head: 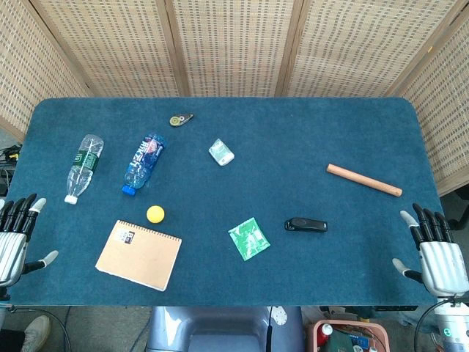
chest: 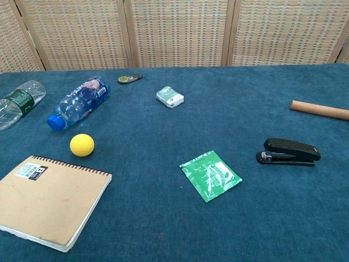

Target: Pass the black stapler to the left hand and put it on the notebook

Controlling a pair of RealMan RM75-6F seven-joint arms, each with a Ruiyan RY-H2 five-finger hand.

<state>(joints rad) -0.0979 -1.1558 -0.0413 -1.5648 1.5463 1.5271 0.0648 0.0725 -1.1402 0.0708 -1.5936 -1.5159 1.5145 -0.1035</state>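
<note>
The black stapler lies flat on the blue table, right of centre near the front. The tan spiral notebook lies closed at the front left. My left hand hovers at the table's left edge, fingers spread, holding nothing. My right hand is at the front right corner, fingers apart and empty, well to the right of the stapler. Neither hand shows in the chest view.
A yellow ball sits just behind the notebook. Two plastic bottles lie at the left. A green packet, a white packet, a tape measure and a wooden rod are scattered about.
</note>
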